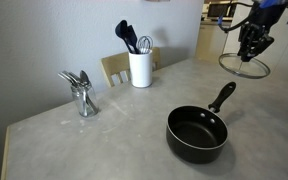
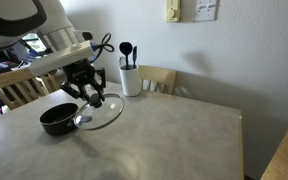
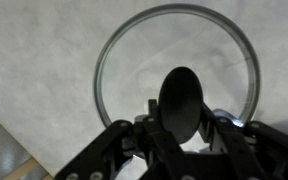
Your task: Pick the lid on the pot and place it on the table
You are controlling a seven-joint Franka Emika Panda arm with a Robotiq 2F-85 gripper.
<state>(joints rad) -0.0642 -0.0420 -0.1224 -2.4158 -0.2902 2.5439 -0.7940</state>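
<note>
My gripper is shut on the black knob of the glass lid and holds it in the air, to the side of the pot. The lid also shows in an exterior view, tilted below my gripper. In the wrist view the lid's metal rim rings the knob, clamped between my fingers, with the table beneath. The black pot stands open on the grey table, its long handle pointing away. The pot also shows in an exterior view.
A white crock with black utensils stands at the back of the table, also in an exterior view. A glass jar with cutlery stands near the table's edge. Wooden chairs stand behind the table.
</note>
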